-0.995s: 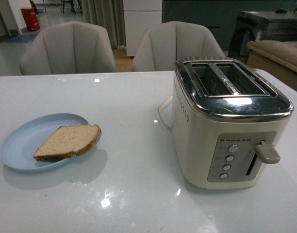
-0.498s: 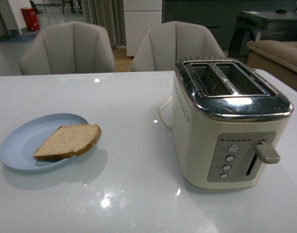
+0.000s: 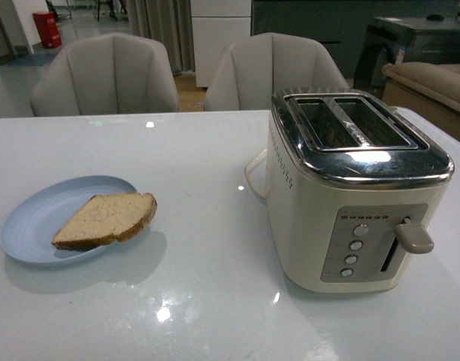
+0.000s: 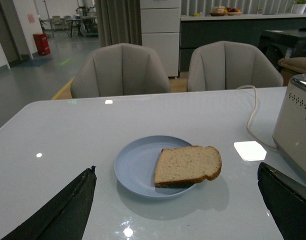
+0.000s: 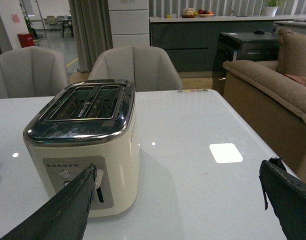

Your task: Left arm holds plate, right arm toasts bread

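White tabletop (image 3: 207, 256) between plate (image 3: 34, 218) rim and toaster (image 3: 320, 226)

Left end effector (image 4: 176, 169): stood open, the two tips far apart and level with each other.
Left fingers (image 4: 63, 212): black, angular, narrowing to a point; only their tapered ends showed.
Left pose: pointed forward, raised off the tabletop, touching nothing.
Right end effector (image 5: 178, 167): stood open, spread as wide as the left.
Right fingers (image 5: 68, 210): dark, wedge-shaped, one with a slightly ragged tip edge.
Right pose: pointed forward, raised off the tabletop, touching nothing.
Arms: out of frame in the front view.
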Robot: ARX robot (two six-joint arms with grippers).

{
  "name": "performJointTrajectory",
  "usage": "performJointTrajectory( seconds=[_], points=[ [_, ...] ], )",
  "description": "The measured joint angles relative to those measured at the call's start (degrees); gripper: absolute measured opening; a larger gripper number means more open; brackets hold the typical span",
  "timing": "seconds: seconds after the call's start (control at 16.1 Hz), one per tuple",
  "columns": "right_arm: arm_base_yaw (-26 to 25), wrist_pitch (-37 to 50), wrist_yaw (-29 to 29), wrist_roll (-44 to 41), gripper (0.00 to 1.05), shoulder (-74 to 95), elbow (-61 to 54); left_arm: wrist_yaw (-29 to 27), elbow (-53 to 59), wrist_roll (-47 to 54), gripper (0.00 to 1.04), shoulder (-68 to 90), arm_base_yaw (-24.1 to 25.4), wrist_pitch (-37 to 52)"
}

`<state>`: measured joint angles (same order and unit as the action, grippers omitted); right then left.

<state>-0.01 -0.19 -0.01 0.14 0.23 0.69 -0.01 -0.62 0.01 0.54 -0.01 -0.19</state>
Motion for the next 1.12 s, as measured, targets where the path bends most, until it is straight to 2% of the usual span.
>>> performJointTrajectory(
  seconds=[0.37,0.44,0.68,0.75,0.87,1.0,1.12],
  points=[
    [0.00,0.00,0.00,0.00,0.98,0.00,0.00,0.02,-0.35,-0.59,0.98,0.28,-0.02,-1.86],
    [0.00,0.00,0.00,0.02,0.98,0.00,0.00,-0.22,-2.82,-4.17,0.98,4.11,-1.18,-8.07],
    [0.00,0.00,0.00,0.00,0.98,0.00,0.00,-4.33,-6.01,-8.74,0.98,5.66,-7.91,-7.06],
    [0.00,0.00,0.00,0.00,0.98,0.00,0.00,-4.33,-5.70,-8.81,0.98,8.28,-8.52,-3.08],
    [0.00,0.00,0.00,0.00,0.98,0.00,0.00,-1.36,-5.70,-8.48,0.98,20.83,-5.64,9.92],
    [0.00,0.00,0.00,0.00,0.98,0.00,0.00,4.04,-8.57,-6.60,0.98,40.87,-1.14,27.30],
    [0.00,0.00,0.00,0.00,0.98,0.00,0.00,7.78,-18.62,-4.33,0.98,65.85,3.41,44.13]
  ],
)
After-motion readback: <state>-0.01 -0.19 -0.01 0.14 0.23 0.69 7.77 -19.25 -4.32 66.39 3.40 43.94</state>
